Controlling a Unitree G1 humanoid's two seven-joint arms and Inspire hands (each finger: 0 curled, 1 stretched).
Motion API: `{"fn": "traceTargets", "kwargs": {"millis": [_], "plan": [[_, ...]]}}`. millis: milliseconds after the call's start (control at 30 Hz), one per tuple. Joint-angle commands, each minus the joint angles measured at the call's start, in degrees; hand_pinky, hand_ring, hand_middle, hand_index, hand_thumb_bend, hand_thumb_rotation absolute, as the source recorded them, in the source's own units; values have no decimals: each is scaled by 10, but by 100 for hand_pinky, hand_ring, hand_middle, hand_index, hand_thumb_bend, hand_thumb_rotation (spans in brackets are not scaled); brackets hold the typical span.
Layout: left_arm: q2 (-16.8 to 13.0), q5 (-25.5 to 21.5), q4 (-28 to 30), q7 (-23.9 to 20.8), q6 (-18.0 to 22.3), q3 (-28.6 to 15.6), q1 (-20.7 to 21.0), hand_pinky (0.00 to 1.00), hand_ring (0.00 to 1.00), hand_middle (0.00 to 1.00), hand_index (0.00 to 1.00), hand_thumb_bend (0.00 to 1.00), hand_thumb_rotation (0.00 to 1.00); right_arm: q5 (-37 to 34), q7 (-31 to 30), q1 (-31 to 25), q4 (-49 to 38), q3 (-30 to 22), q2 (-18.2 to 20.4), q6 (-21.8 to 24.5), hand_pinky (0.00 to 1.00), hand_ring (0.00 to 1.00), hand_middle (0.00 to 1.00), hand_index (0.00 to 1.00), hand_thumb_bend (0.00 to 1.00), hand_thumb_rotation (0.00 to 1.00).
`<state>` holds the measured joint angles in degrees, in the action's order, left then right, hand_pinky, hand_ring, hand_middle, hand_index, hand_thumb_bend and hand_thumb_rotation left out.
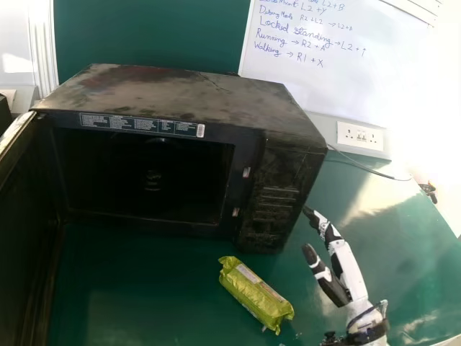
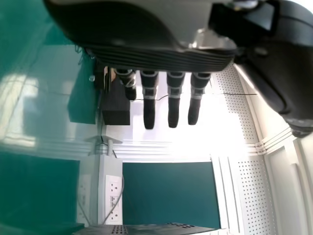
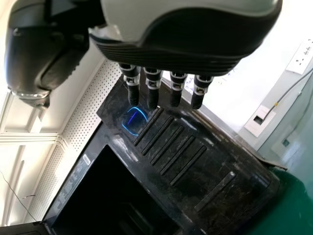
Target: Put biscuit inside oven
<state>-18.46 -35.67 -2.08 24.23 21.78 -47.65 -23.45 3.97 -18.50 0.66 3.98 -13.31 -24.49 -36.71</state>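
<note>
In the head view my right hand (image 1: 346, 271) is at the lower right with its fingers straight, to the right of the green biscuit packet (image 1: 256, 293) and not touching it. The packet lies on the green table in front of the black oven (image 1: 277, 194), whose door (image 1: 25, 216) stands open at the left. The oven's cavity is dark inside. In the right wrist view my right hand (image 3: 190, 41) has straight fingers, with the oven's control panel (image 3: 171, 142) beyond them. In the left wrist view my left hand (image 2: 146, 44) holds nothing, its fingers straight.
The green table (image 1: 144, 295) extends around the oven. Behind it are a whiteboard (image 1: 346, 65) and a wall socket (image 1: 360, 135), with a cable (image 1: 364, 169) running over the table at the right. A dark box (image 2: 116, 105) is in the left wrist view.
</note>
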Motion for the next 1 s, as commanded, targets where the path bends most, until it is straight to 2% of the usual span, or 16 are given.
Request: {"fn": "traceTargets", "kwargs": {"millis": [0, 133, 467, 567, 733, 967], "plan": [[3, -4, 6, 0, -4, 0, 0, 67, 84, 89, 88, 100, 60, 17, 14, -10, 0, 3, -6, -7, 100, 100, 100, 100, 84, 98], [5, -5, 11, 0, -5, 3, -2, 63, 84, 89, 88, 100, 61, 27, 21, -17, -3, 7, -10, -10, 100, 100, 100, 100, 84, 99], [11, -5, 31, -13, -23, 2, -6, 64, 85, 90, 87, 100, 62, 18, 13, -36, -38, 15, -23, 6, 100, 100, 100, 100, 84, 97], [13, -3, 39, -18, -25, 3, -8, 67, 85, 89, 87, 100, 62, 50, 20, -50, -66, 16, -29, 13, 100, 100, 100, 100, 85, 96], [13, -10, 40, -7, -26, 4, -9, 60, 77, 86, 86, 100, 67, 111, 41, -66, -95, 18, -32, 14, 100, 100, 100, 100, 83, 97], [14, -2, 47, -17, -30, 3, -9, 58, 76, 85, 85, 100, 67, 143, 43, -104, -138, 23, -37, 16, 100, 100, 100, 100, 84, 96]]}}
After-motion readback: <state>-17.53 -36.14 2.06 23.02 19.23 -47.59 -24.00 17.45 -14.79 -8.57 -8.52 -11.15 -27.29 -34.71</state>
